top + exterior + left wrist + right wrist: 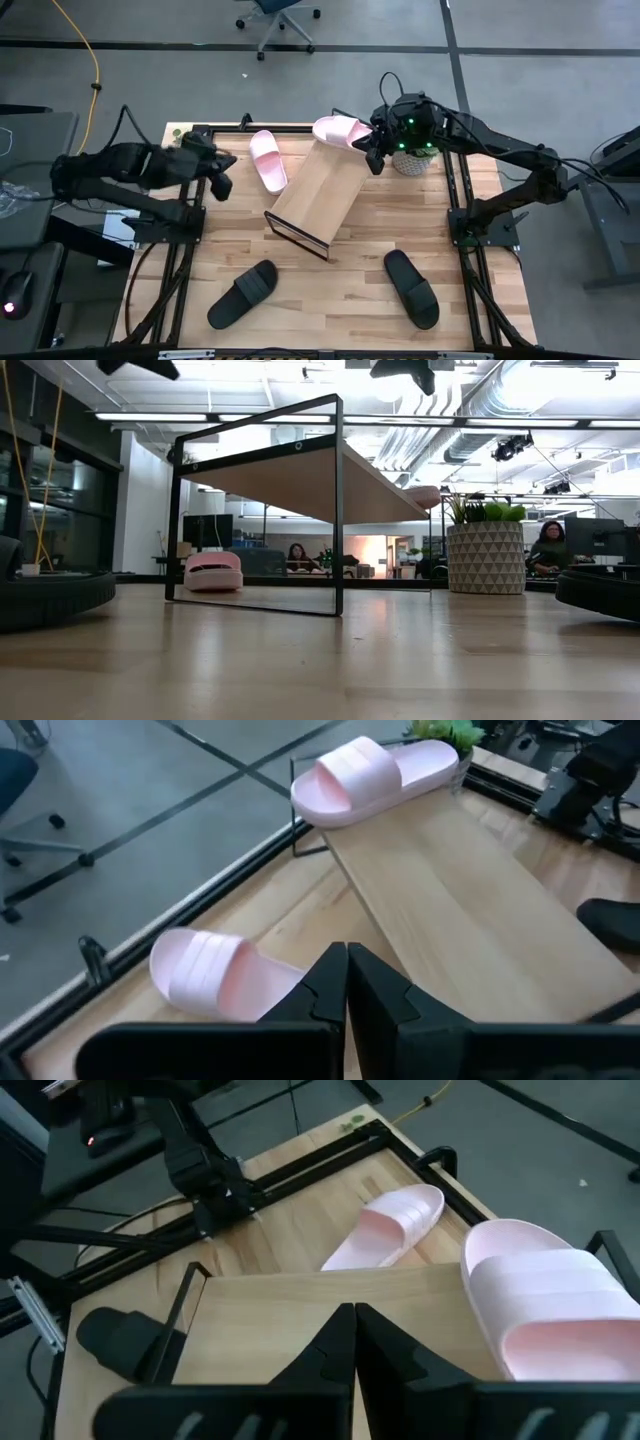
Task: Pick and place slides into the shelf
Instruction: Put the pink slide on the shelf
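One pale pink slide (pixel 340 130) (pixel 545 1295) lies sole-down across the high far end of the slanted wooden shelf (pixel 315 195) (pixel 470 890). The second pink slide (pixel 268 160) (pixel 215 975) rests flat on the table left of the shelf. Two black slides (pixel 243 293) (pixel 411 288) lie on the near part of the table. My right gripper (pixel 373 160) (pixel 355 1320) hovers shut over the shelf's far end, just beside the pink slide there. My left gripper (pixel 222 187) (pixel 347 965) is shut, raised left of the table's pink slide.
A potted plant in a patterned pot (pixel 412 160) (pixel 485 560) stands at the far right, close under my right arm. The shelf's black frame (pixel 337 510) rises at its near end. Bare planks lie between the two black slides. People sit in the room behind.
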Robot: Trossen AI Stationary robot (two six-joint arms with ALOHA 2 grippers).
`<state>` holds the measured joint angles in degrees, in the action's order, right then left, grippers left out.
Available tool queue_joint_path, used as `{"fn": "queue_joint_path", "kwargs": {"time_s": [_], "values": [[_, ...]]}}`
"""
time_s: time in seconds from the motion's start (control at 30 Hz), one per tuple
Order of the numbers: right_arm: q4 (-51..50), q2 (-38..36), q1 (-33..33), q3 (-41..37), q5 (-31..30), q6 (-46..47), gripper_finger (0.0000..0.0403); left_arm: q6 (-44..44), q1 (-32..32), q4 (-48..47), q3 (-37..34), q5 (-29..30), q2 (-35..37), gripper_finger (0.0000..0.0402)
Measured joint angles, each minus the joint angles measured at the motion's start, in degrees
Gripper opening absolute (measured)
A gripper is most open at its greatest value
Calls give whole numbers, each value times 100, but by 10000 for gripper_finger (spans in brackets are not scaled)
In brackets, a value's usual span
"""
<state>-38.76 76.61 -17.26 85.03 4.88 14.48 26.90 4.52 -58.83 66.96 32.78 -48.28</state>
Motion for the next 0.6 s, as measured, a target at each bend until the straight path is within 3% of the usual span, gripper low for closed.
{"fn": "queue_joint_path", "kwargs": {"time_s": [0.6], "values": [[0,-6,0,0,-139,194,0,-3196,4151,1303,-9,-3952,-1232,1]]}}
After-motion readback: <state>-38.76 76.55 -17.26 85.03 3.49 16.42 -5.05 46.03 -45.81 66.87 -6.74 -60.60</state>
